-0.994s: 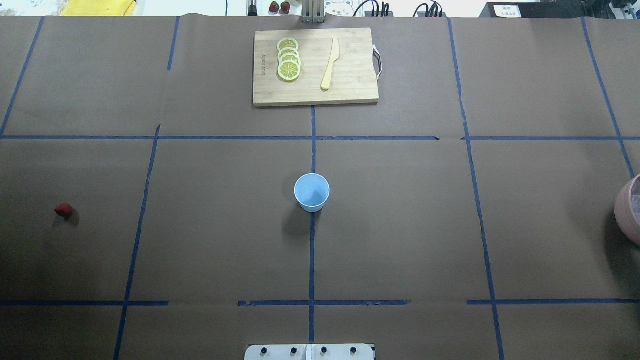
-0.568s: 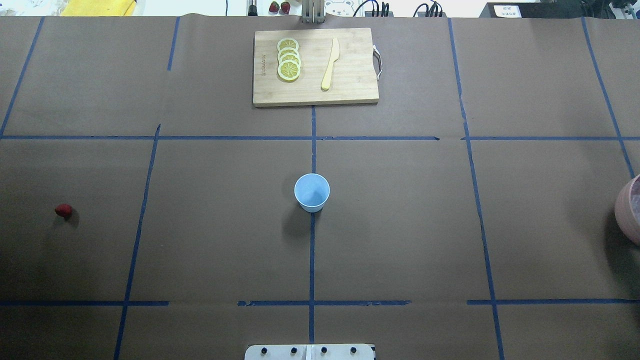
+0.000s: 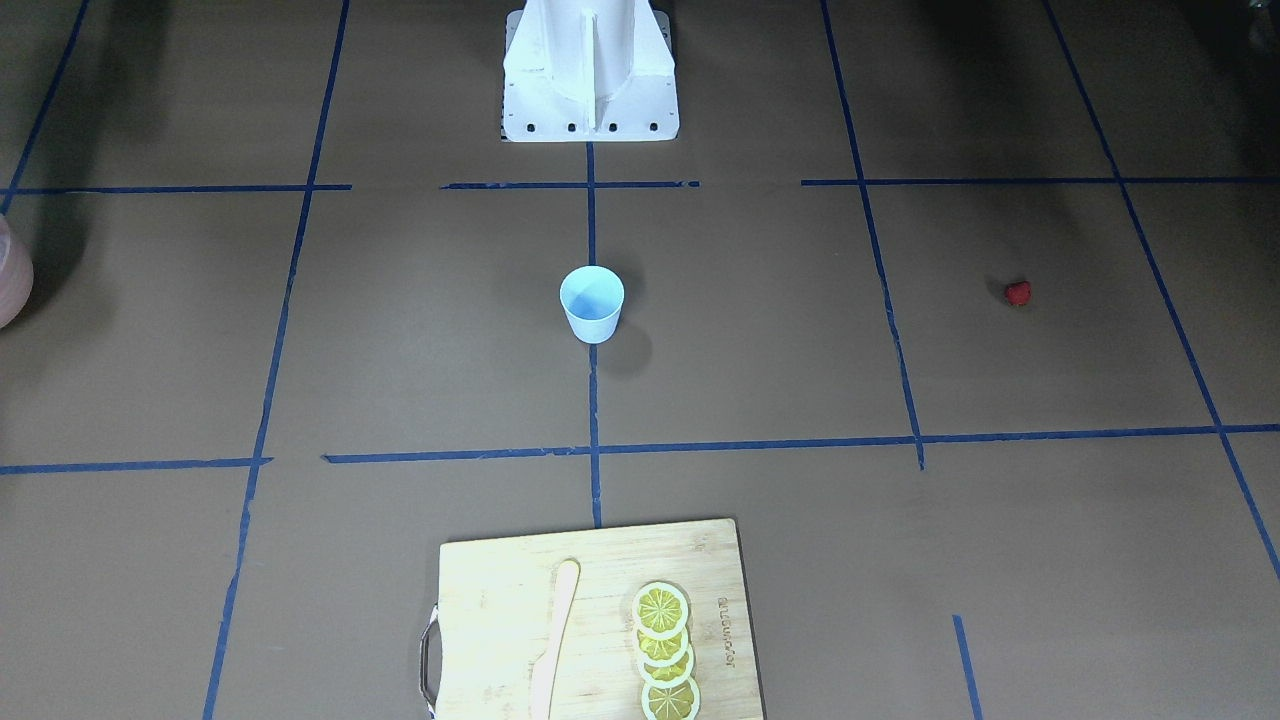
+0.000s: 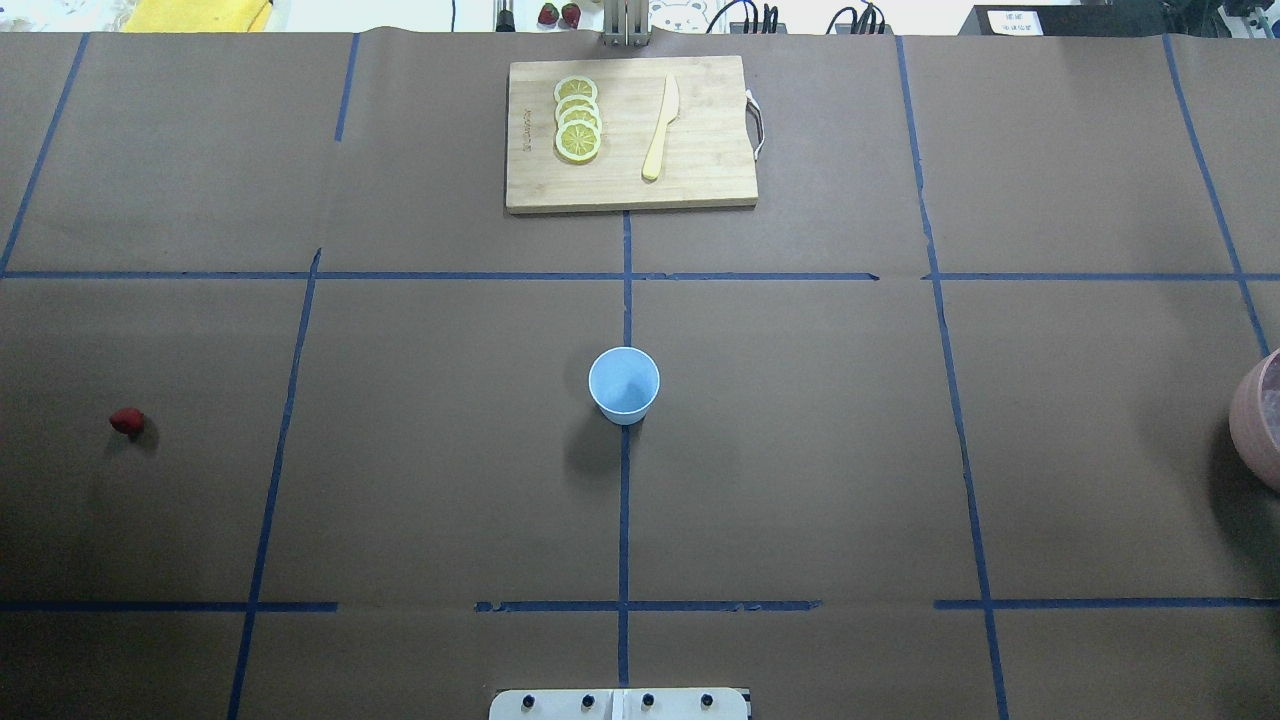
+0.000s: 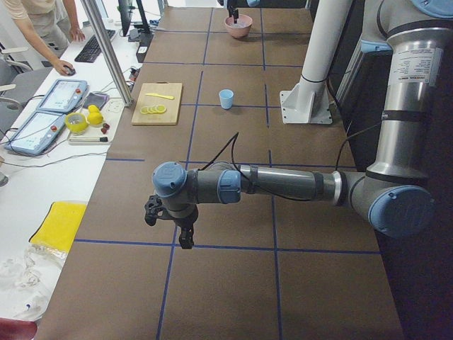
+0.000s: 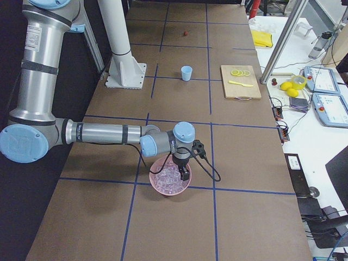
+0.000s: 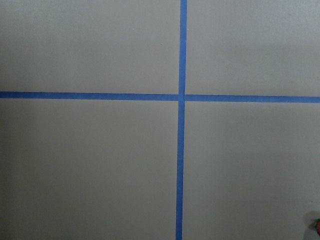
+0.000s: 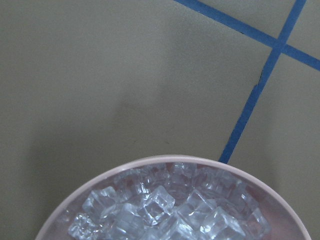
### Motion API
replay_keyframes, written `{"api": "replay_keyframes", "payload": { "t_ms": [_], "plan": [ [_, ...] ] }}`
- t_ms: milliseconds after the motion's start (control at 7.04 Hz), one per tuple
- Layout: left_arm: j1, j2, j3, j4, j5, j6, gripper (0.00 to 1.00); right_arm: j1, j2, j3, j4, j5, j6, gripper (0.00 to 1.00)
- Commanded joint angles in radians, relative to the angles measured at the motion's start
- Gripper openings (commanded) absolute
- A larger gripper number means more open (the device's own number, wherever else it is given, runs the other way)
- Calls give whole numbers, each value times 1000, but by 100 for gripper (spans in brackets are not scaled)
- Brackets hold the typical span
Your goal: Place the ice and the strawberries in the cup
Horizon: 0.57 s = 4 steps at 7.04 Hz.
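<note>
The right end effector [image 6: 185,175], whose spread I cannot tell, should descend straight onto one topmost ice cube [image 8: 159,199] inside the pink bowl [image 8: 170,159]

Left arm [image 5: 283,183] is held stretched out low, forearm approx. level, wrist bent so left gripper [image 5: 185,242] is pointed down. Right arm [image 6: 103,132] is posed likewise, right gripper [image 6: 185,175] pointed down. Jaw state can't be judged.
</note>
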Motion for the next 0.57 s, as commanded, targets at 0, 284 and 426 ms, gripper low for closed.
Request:
{"api": "replay_keyframes", "payload": {
  "t_ms": [0, 284, 426],
  "plan": [
    [0, 0, -3, 0, 0, 0, 100, -12, 1, -5, 0, 0, 2, 95],
    [0, 1, -6, 2, 0, 0, 100, -23, 1, -7, 0, -3, 0, 95],
    [0, 1, -8, 2, 0, 0, 100, -25, 1, -7, 0, -3, 0, 93]
  ]
}}
